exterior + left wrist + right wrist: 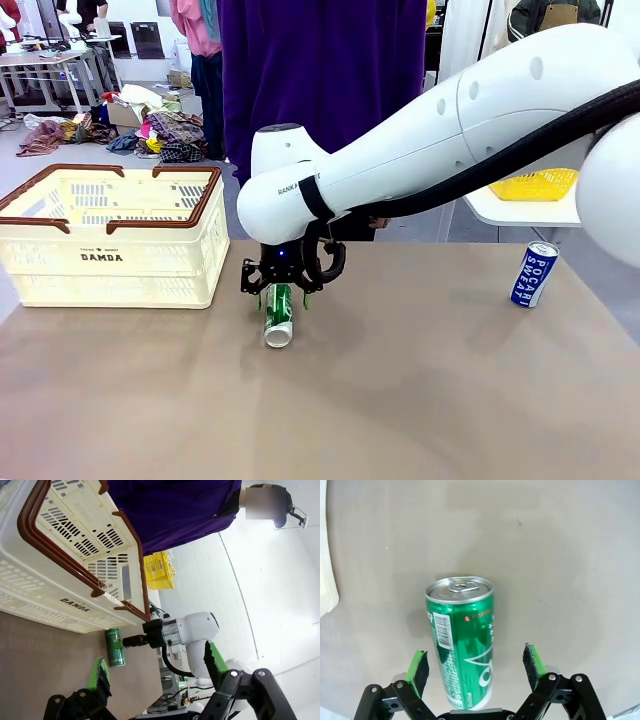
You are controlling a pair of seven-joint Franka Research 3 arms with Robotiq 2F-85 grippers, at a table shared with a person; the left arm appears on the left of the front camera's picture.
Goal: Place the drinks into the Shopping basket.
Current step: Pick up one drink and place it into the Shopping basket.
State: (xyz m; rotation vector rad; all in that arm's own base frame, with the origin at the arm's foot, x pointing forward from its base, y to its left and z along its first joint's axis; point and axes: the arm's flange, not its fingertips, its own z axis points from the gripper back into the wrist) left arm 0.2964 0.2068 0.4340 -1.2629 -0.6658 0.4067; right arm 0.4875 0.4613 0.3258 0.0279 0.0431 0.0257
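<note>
The green can lies on its side on the brown table, silver bottom toward me, just right of the cream Shopping basket. My right gripper is down over it, and the right wrist view shows the gripper open, with the green can between the green pads and a gap on each side. The blue Pocari Sweat can stands at the table's far right. My left gripper is open and holds nothing. Beyond it I see the green can beside the Shopping basket.
A person in a purple top stands at the far side of the table. A yellow mesh basket rests on a white side table at the back right. My right arm spans the middle of the table.
</note>
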